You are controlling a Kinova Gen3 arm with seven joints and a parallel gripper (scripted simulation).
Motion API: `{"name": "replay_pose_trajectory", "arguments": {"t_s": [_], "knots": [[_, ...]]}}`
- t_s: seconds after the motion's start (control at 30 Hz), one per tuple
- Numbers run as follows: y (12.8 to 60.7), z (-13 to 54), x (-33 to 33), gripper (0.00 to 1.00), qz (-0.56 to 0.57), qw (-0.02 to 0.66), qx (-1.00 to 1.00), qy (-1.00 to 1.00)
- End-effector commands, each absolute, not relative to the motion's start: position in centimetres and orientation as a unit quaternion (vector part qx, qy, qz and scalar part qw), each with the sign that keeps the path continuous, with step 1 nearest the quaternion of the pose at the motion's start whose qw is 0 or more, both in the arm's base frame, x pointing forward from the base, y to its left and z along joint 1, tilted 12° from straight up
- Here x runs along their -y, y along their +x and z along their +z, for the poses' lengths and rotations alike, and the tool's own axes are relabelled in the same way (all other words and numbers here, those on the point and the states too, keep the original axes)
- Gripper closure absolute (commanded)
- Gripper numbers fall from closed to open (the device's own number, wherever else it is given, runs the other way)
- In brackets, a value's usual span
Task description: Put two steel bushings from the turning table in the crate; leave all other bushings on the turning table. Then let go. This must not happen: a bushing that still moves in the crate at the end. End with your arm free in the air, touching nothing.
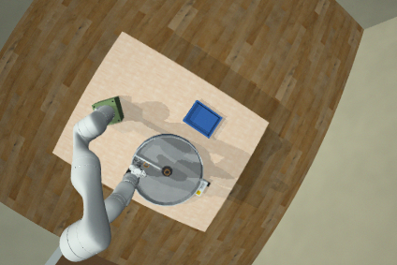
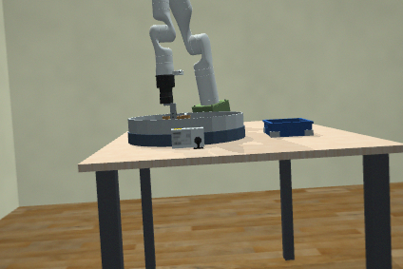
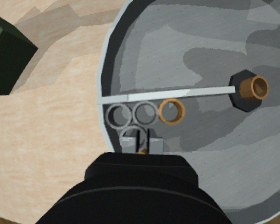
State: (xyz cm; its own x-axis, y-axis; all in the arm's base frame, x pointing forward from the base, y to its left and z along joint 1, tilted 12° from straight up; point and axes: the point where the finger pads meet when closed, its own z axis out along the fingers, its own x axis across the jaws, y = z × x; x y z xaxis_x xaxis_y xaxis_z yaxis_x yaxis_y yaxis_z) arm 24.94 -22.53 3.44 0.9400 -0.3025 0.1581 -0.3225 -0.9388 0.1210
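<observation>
The grey turning table [image 1: 167, 171] stands at the table's near side; it also shows in the wrist view [image 3: 204, 90]. A white bar across it holds a row of rings: two steel bushings [image 3: 118, 116] [image 3: 145, 115] and a brass bushing [image 3: 171, 111]. Another brass bushing [image 3: 259, 87] sits on the black centre hub. My gripper [image 3: 143, 136] is down at the table's left rim [image 1: 139, 169], its fingers shut at the near wall of the second steel bushing; the grip itself is mostly hidden. The blue crate [image 1: 202, 118] stands apart to the right and looks empty.
A green block [image 1: 109, 108] holds the arm's base at the table's left edge. A small white control box [image 2: 187, 138] is fixed to the turning table's front. The turning table has a raised rim [image 2: 186, 128] all round.
</observation>
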Motion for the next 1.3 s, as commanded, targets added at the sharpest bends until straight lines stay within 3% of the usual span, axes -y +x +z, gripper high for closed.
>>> {"name": "replay_pose_trajectory", "arguments": {"t_s": [0.0,1.27], "knots": [[25.0,4.0,22.6,1.0,0.071,0.074,0.16,0.982],[24.8,5.5,22.3,1.0,0.071,0.074,0.16,0.982]]}}
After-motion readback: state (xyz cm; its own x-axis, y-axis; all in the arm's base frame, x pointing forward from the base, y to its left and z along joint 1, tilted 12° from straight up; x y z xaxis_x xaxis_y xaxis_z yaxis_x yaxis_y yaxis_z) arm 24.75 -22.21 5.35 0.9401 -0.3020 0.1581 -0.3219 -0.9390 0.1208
